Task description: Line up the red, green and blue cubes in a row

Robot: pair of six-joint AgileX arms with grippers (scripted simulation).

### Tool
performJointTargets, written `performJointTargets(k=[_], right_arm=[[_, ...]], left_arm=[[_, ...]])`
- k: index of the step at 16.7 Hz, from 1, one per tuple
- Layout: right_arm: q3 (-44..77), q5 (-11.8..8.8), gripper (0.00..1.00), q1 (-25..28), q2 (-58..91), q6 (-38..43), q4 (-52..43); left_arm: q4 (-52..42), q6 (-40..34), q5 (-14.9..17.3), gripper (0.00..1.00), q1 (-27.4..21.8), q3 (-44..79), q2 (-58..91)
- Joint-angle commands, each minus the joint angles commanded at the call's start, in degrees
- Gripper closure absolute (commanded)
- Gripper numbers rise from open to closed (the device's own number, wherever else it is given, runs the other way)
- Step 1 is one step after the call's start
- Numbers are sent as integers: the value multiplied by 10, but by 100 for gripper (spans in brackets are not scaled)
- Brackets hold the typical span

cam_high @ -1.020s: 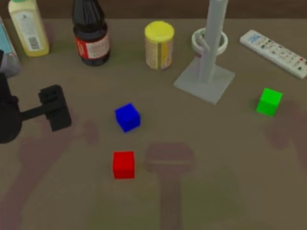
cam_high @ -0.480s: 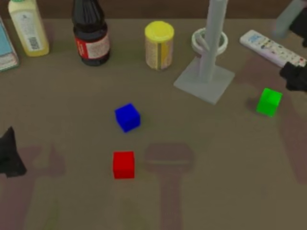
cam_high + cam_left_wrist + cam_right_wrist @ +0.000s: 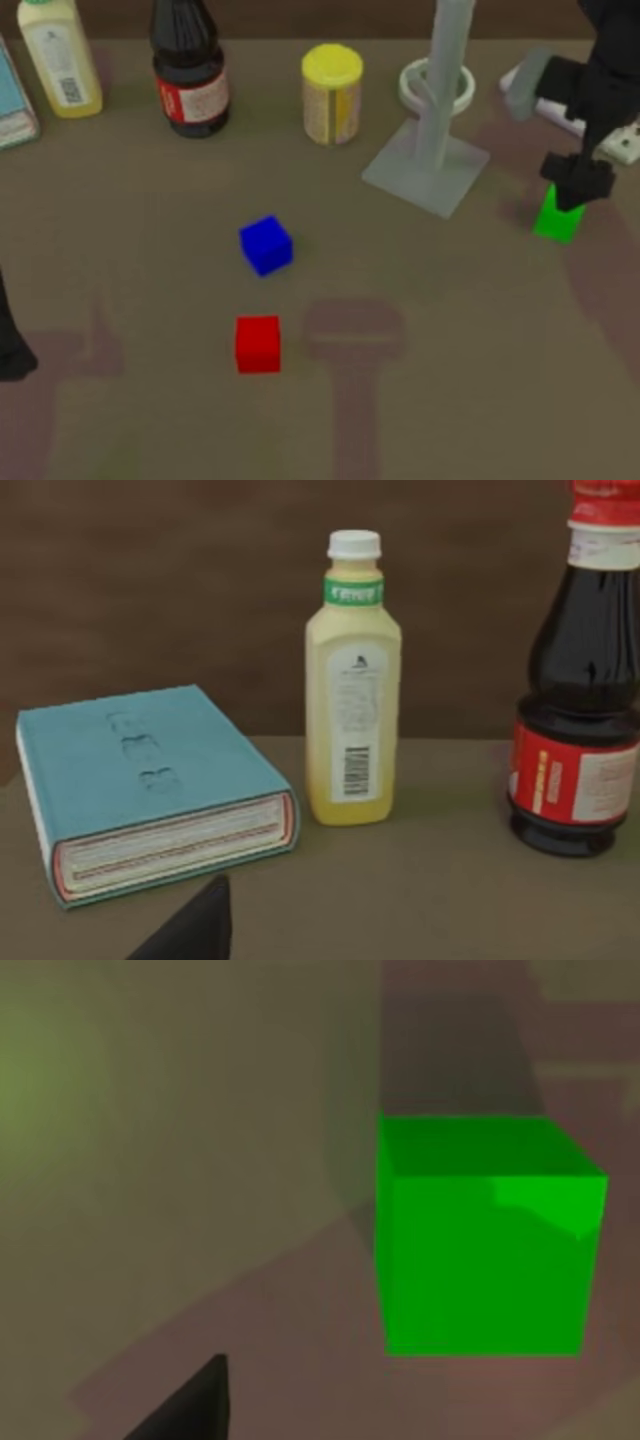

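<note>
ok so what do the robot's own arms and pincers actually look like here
The right arm is matte black and blocky with a grey link, ending in a black pincer. Of the left arm, only a black sliver shows at the table's left edge. No cables or markings are visible.

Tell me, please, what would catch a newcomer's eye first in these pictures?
Probably the right gripper, poised directly over the green cube near the table's right edge, partly covering it from above. Next come the blue cube and the red cube, close together left of the table's centre, far from the green one. The left arm is parked at the table's left edge.
</note>
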Motion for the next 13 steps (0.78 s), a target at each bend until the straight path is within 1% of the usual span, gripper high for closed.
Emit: performJointTargets(k=[7, 13], right_arm=[[-7, 0, 0, -1, 5, -2, 9], [-100, 0, 0, 1, 35, -1, 138]], left_arm=[[2, 2, 0, 0, 0, -2, -3], [2, 2, 0, 0, 0, -2, -3]])
